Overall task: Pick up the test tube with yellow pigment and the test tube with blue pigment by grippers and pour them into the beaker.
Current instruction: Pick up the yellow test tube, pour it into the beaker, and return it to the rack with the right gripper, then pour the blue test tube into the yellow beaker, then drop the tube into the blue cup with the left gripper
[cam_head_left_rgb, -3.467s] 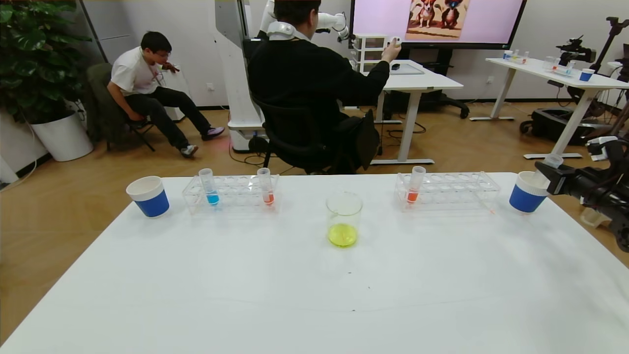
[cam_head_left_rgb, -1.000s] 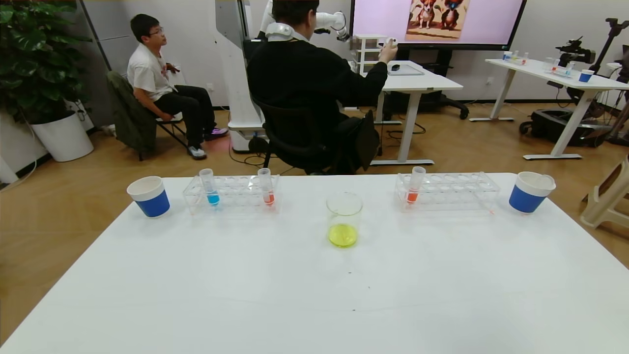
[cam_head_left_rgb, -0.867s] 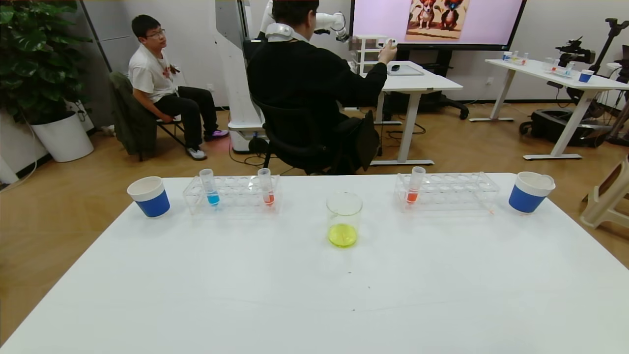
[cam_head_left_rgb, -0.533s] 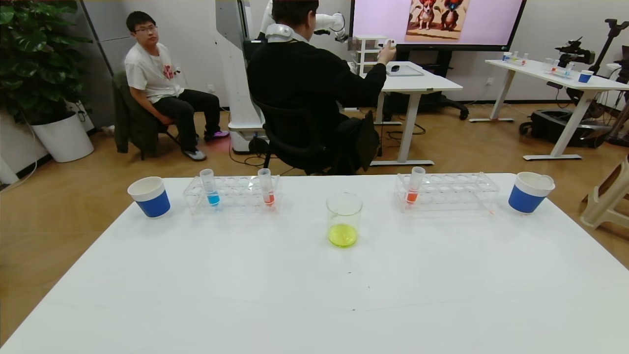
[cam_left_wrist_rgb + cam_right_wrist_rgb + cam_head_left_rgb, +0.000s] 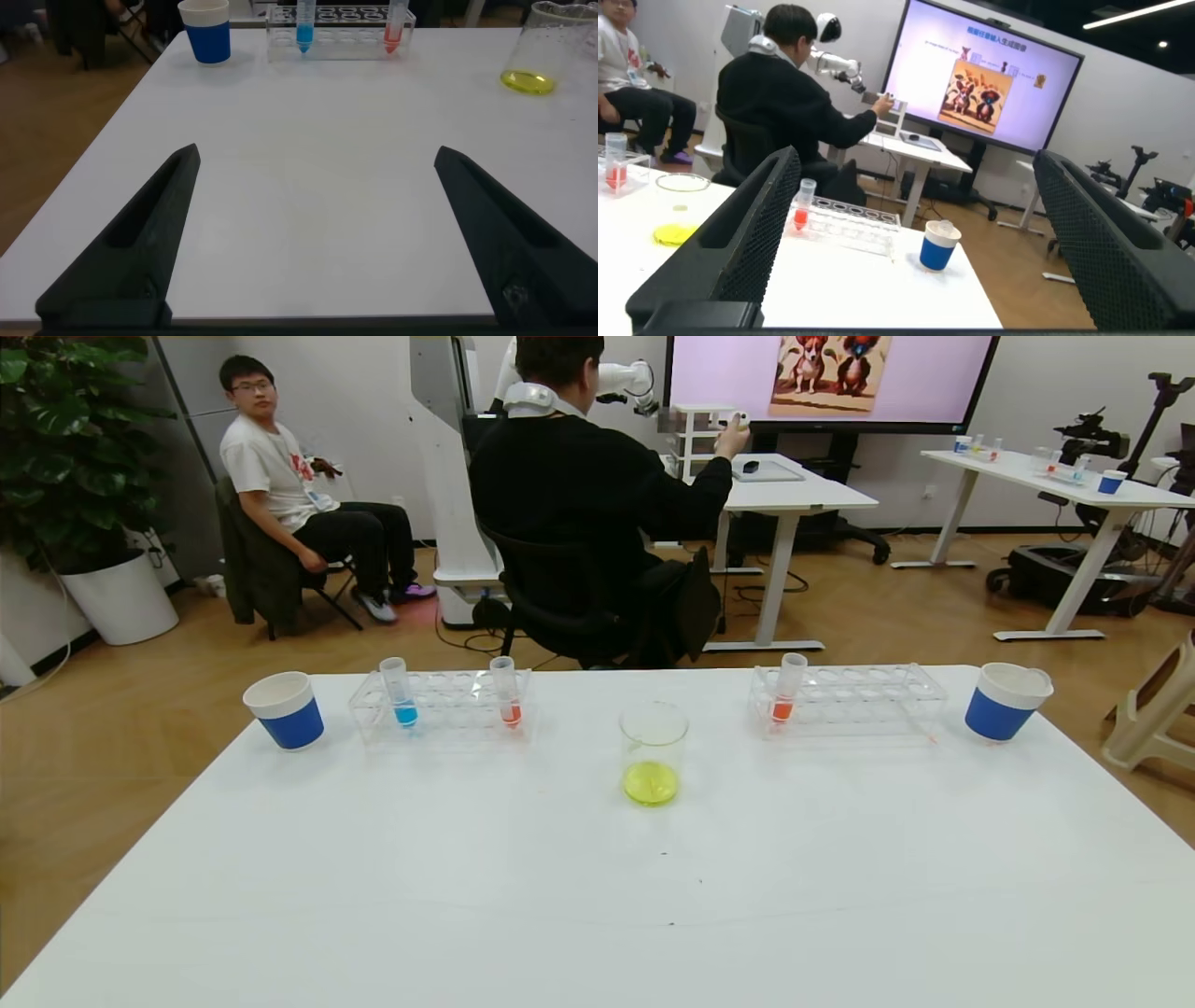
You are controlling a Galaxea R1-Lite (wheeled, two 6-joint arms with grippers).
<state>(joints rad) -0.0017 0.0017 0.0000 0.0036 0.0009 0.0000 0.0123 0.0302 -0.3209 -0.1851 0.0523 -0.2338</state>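
Left gripper (image 5: pixel 313 233): jaws apart, holding nothing.
Right gripper (image 5: pixel 910 233): jaws apart, holding nothing.
Blue tube (image 5: pixel 396 690): racked at ten o'clock from beaker (image 5: pixel 653 751).
Risk: mistakenly grabbing the neighbouring red tube (image 5: pixel 505 689).

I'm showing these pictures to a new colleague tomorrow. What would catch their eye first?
Probably the beaker at the table's middle, with yellow liquid pooled at its bottom. Next, the test tube with blue pigment standing in the left rack, beside an orange-red tube. Both end effectors, left and right, are open and hold nothing.
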